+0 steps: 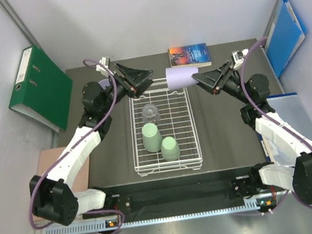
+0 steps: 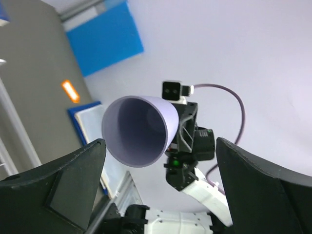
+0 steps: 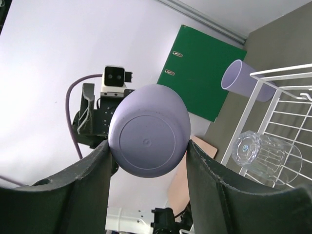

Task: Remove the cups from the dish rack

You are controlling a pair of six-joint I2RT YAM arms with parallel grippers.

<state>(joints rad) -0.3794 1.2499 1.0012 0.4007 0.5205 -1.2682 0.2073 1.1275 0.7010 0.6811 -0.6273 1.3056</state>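
Top view: the right pincer [image 1: 196, 80] is holding a lilac cup [image 1: 178, 79] up in the air, over the far end of the dish rack [image 1: 175, 108].
Right pincer: its two fingers are squeezing the sides of the lilac cup down by the bottom. In the right wrist view the round bottom is facing the camera.
Left pincer [image 1: 150, 77]: it is spread wide and is holding nothing. Its open fingers are pointing straight at the cup.
Way the cup is lying: it is lying on its side in the air. Its long line is running across, from one pincer to the other. The open mouth is facing the left pincer and the bottom is facing the right wrist.
Gap: the left fingertips are just beside the rim of the mouth and are not touching it.
Nearer arm: the right arm is the one gripping the cup, and the left arm is moving in toward it.
Waiting in the rack: a clear glass [image 1: 151, 113] and two green cups [image 1: 150, 137] are standing in a row down the middle.
Out of the rack: a second lilac cup [image 3: 241, 80] is sitting on the table [image 1: 221, 125] by the left arm.
Next move, my guess: this is looking like a hand-over. The left pincer would be sliding along the cup's long line and closing on the wall by the mouth.
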